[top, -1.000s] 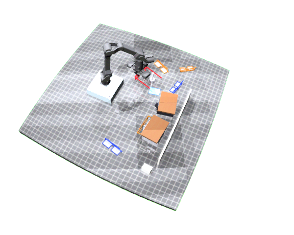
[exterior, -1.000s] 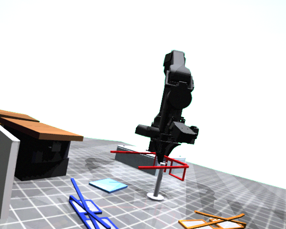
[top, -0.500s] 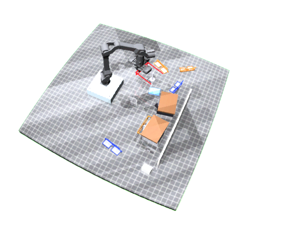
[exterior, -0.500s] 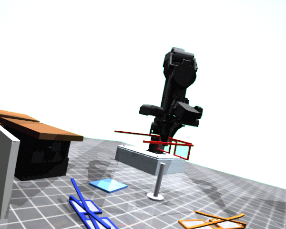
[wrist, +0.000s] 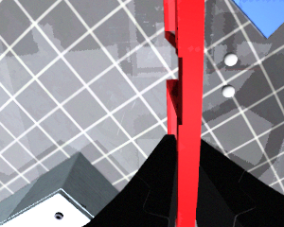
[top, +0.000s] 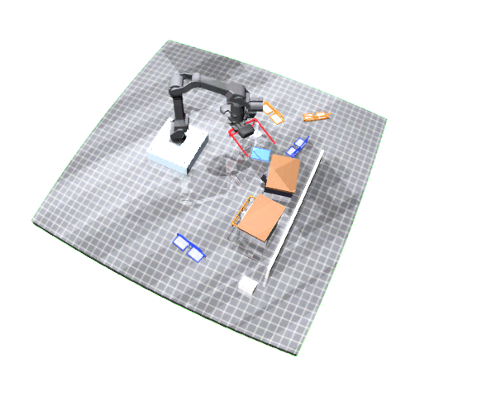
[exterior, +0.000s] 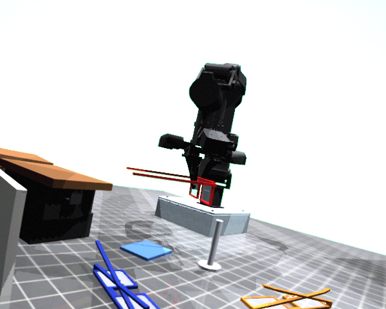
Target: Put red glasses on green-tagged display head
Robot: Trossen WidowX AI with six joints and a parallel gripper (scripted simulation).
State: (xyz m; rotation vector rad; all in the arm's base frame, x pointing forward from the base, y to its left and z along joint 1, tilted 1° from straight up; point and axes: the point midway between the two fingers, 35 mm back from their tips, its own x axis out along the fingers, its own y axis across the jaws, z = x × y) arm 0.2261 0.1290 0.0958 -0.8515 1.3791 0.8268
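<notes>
The gripper (top: pixel 245 131) (exterior: pixel 193 181) (wrist: pixel 179 143) is nearly closed, its fingers pinching the front frame of the red glasses (top: pixel 240 145) (exterior: pixel 207 182) (wrist: pixel 190 95) (the lenses hang below the grip in the exterior view). The glasses are up in the air, temples unfolded and reaching toward the side where the brown-topped blocks stand, well apart from both.

Near them a slim post (top: pixel 257 131) (exterior: pixel 214 243) stands upright on its round foot, and a blue square (top: pixel 260 154) (exterior: pixel 146 250) (wrist: pixel 267 16) lies flat on the gridded surface.

Farther out is one brown-topped block (top: pixel 283 173) (exterior: pixel 58 174), then another (top: pixel 262 217) (exterior: pixel 18 153) (this one with orange glasses (top: pixel 242 210) at its side). I can't make out a green tag on either.
</notes>
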